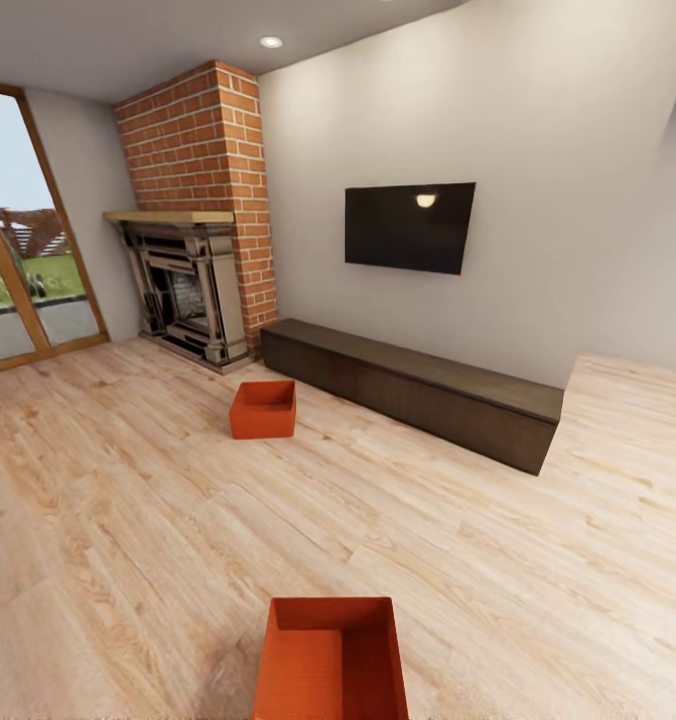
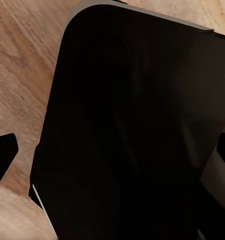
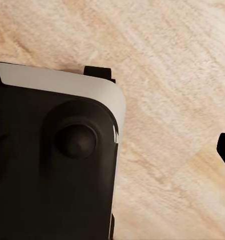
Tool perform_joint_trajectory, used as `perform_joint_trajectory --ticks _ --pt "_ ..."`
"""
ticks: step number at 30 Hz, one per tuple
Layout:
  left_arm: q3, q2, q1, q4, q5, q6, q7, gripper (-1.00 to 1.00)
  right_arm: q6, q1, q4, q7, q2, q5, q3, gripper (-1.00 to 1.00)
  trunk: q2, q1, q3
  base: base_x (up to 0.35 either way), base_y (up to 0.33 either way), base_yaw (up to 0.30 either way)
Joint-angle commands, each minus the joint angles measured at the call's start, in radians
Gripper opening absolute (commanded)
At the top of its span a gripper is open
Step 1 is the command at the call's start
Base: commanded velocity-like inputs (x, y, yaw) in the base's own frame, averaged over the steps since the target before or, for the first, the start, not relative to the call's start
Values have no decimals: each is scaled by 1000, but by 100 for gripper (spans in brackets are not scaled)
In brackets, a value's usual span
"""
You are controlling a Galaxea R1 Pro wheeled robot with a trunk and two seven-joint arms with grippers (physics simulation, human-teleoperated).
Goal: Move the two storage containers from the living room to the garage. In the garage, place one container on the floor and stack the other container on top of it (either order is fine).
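On the light wood plank floor [image 1: 128, 520] of the living room sit two storage containers, both orange-red, open-topped and empty. One, the near container [image 1: 330, 660], lies at the very front of the head view, a little right of centre, its near edge cut off by the picture's lower border. The other, the far container [image 1: 263, 409], rests farther back and slightly left, on bare planks just in front of the fireplace and the left end of the bench. The two are well apart, with open floor between them and nothing lying in the way.

Behind the far container, one red brick chimney [image 1: 203, 130] rises to the ceiling, with one ornate fireplace [image 1: 183, 290] under a wooden mantel at its foot. To the right, one long dark low bench [image 1: 418, 385] runs along the pale wall, its top bare. Above it hangs one black wall-mounted TV [image 1: 409, 227], showing a small reflected light. At far left, a wood-framed glass door [image 1: 23, 250] opens on grass and a fence outside. One round ceiling light [image 1: 271, 42] glows above.

Both wrist views look down at plank floor past dark parts of the robot's body. A dark tip shows at each view's edge, but I cannot tell how wide either tool stands.
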State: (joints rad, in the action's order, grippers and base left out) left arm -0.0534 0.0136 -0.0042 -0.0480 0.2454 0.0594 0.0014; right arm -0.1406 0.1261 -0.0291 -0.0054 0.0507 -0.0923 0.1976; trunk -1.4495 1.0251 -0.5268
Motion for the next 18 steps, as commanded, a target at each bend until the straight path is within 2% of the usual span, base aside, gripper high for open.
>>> perform_joint_trajectory --ticks 1,4,8,18 --pt "-5 0 0 0 2 3 0 100 -8 1 -3 0 1 -12 9 100 -1 0 -3 0 0 0" --pt "-5 0 0 0 1 3 0 100 -12 1 -3 1 6 -27 9 100 -1 0 -7 0 0 0" --pt "-5 0 0 0 2 2 0 100 -16 1 -3 4 9 -87 11 100 -1 0 -12 0 0 0" --pt "-5 0 0 0 2 3 0 100 -7 1 -3 1 7 -89 18 100 -1 0 -24 0 0 0"
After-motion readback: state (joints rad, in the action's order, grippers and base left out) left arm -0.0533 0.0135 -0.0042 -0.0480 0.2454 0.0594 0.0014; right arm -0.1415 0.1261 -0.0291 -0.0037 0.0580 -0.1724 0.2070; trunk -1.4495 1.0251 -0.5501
